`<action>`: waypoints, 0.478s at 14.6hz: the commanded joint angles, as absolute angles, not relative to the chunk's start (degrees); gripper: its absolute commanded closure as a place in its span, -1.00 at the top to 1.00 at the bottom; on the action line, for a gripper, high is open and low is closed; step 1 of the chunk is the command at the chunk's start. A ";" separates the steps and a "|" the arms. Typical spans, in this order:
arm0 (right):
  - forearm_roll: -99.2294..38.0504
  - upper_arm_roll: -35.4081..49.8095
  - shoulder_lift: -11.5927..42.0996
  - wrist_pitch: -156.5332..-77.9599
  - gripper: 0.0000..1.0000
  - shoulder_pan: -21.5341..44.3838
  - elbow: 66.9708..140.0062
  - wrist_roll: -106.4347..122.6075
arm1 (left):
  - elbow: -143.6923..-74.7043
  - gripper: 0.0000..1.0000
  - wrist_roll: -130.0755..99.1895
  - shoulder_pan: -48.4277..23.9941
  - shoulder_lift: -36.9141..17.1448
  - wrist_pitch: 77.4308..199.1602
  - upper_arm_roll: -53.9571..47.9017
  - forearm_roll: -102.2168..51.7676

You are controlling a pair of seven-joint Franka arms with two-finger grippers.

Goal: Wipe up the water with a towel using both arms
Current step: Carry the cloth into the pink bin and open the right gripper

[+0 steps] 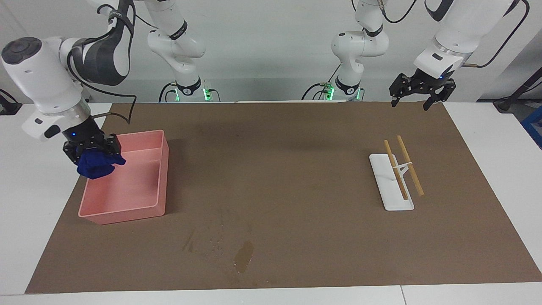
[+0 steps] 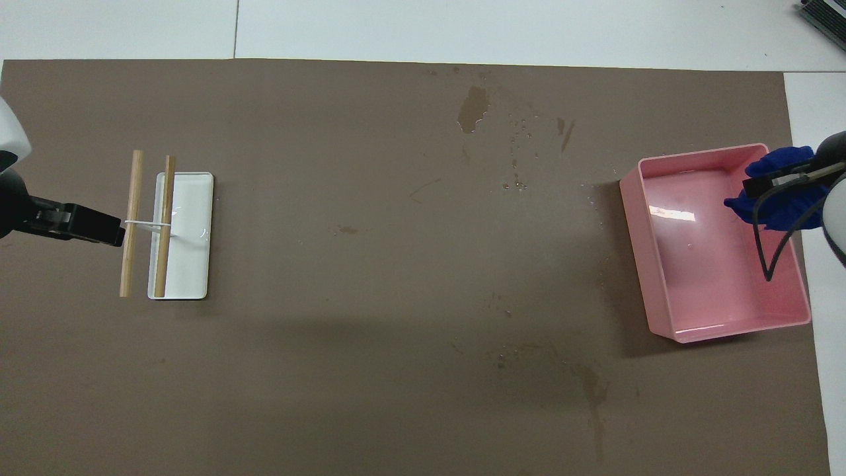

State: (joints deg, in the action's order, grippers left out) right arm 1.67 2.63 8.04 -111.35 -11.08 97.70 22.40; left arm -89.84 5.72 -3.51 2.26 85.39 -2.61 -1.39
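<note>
Risk: the towel [image 1: 98, 166] hangs in a loose bunch over the outer rim of the tray [image 1: 139, 199]. If the grip opens here, I think it can fall on the rim or outside, not inside.
Risk 2: the water [image 1: 244, 256] is not wiped, so the cloth is well apart from its job; a wet cloth may also drip on the mat [image 1: 296, 127] on the way.
Right pincer [image 1: 92, 149]: its fingertips are closed on the towel, which bulges under them, in the air over the tray's edge at 9 o'clock in the facing view.
Right arm pose: it comes from the top, elbow high, the wrist pointing down and a little outward.
Left pincer [image 1: 416, 101]: fingers spread wide, it holds nothing, and it waits in the air over the mat's corner at 2 o'clock.
Water place: at 6 o'clock of the surface, farther from the robots than the tray, with small drops beside it.
Other: sticks [image 1: 402, 167] lying on a white stand [image 1: 387, 186] at 3 o'clock.
</note>
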 commanded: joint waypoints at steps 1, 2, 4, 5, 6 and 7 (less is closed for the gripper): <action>3.25 2.90 6.33 -114.25 -0.11 -11.34 100.45 21.88 | -91.23 1.00 5.54 -4.39 3.60 85.25 -1.85 -0.53; 3.25 2.90 6.33 -114.69 0.94 -11.42 100.55 22.41 | -91.23 1.00 5.54 -4.39 3.60 85.25 -1.85 -0.53; 3.25 2.90 6.33 -114.70 1.00 -11.43 100.46 22.41 | -91.23 1.00 5.54 -4.48 3.60 85.25 -1.93 -0.53; 3.25 2.90 6.33 -114.70 1.00 -11.43 100.46 22.41 | -91.23 1.00 5.54 -4.40 3.60 85.25 -1.93 -0.53; 3.25 2.99 6.42 -114.70 1.00 -11.43 100.28 22.15 | -91.23 1.00 5.54 -4.39 3.60 85.25 -1.93 -0.53; 3.25 2.99 6.42 -114.70 1.00 -11.43 99.94 22.06 | -91.23 1.00 5.54 -4.39 3.60 85.25 -1.85 -0.53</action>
